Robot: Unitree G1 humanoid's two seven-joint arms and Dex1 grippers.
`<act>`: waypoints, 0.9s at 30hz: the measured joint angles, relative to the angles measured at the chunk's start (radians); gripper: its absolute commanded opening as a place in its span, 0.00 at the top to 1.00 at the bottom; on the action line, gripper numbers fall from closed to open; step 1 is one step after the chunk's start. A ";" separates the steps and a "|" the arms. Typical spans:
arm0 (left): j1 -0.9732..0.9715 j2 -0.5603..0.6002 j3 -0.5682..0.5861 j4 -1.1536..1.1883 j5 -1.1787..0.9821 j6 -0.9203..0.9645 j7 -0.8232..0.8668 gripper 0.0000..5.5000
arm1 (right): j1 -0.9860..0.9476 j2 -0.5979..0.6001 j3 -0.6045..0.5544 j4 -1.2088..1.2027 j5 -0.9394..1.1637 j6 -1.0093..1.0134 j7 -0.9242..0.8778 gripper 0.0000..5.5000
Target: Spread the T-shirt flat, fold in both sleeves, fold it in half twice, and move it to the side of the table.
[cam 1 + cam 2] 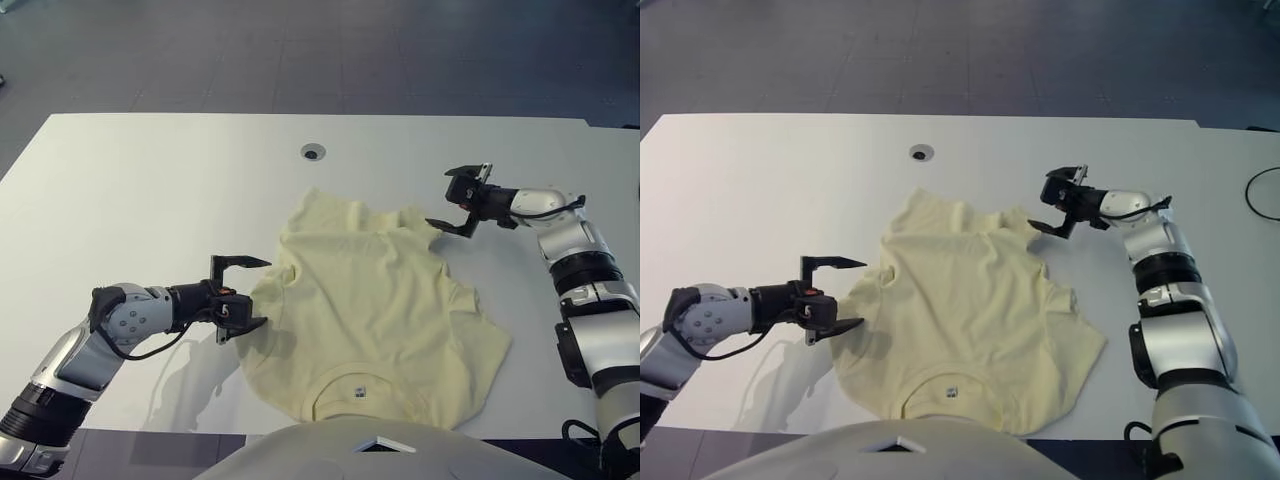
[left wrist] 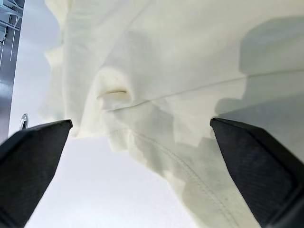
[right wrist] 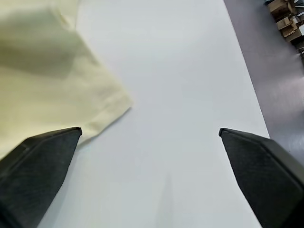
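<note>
Could easily bunch instead of spreading: with the left pincer gaping wide and holding nothing at the rumpled left edge of the T-shirt, likely to nip 2 layers at once and drag a fold underneath. Could also miss on the other side, with the right pincer, likewise spread wide and empty, hanging just beside the hem corner at the upper right (seen in the right wrist view close to 1 finger, not centred between the 2). Might skew or creep toward the bottom edge of the tabletop if pulled harder from 1 side. Lies wrinkled at lower centre of the left eye view, collar toward the bottom edge and hem toward the top. Runs lengthwise from bottom to top, leaning slightly, with the sleeves out to left and right.
</note>
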 measured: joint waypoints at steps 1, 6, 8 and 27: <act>0.004 0.000 0.000 0.000 0.000 0.000 0.000 0.02 | 0.004 0.004 0.006 -0.001 -0.011 0.005 -0.003 0.02; 0.006 0.000 0.000 -0.001 0.000 0.002 0.000 0.02 | -0.022 0.033 0.042 0.012 -0.057 0.013 -0.067 0.02; 0.006 0.000 0.000 -0.002 0.001 0.003 -0.001 0.02 | -0.041 0.054 0.055 0.025 -0.065 0.015 -0.086 0.02; -0.010 -0.004 -0.007 -0.003 0.009 0.013 -0.013 0.02 | -0.080 0.025 0.019 0.009 -0.048 0.036 -0.080 0.02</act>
